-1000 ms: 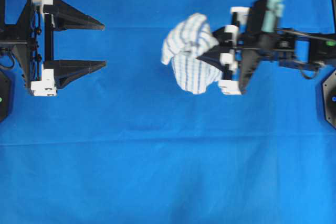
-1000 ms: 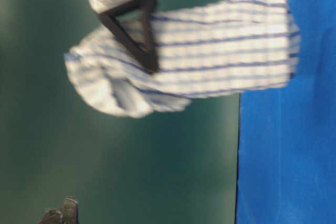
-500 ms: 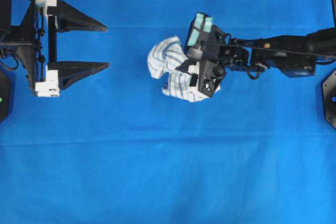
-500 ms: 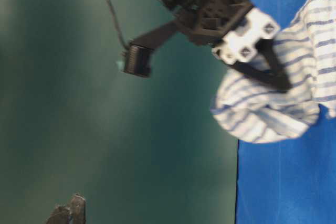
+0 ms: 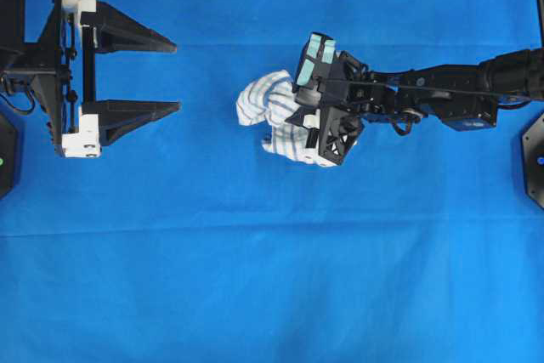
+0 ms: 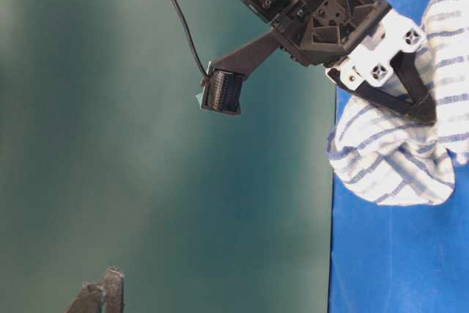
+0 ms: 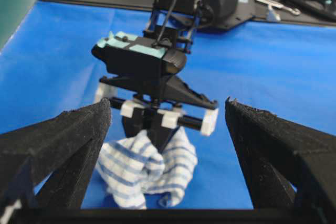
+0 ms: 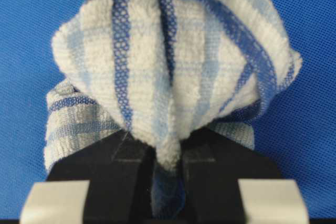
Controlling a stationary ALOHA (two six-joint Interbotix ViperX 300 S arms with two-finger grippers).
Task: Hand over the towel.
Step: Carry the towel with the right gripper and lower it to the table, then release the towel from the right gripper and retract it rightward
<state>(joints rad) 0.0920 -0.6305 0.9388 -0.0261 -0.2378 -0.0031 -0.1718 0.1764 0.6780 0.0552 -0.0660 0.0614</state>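
Two black grippers face each other over the large plain blue sheet [image 5: 272, 278]: the right gripper [image 5: 299, 123] is clenched on the small soft white towel with thin blue stripes [image 5: 265, 108], near the middle of the sheet. The towel is bunched into a crumpled lump with no clear long axis, bulging out past the fingertips toward the left gripper [image 5: 177, 76] and hanging below them. That left gripper stands well apart with its jaws spread wide, holding nothing.
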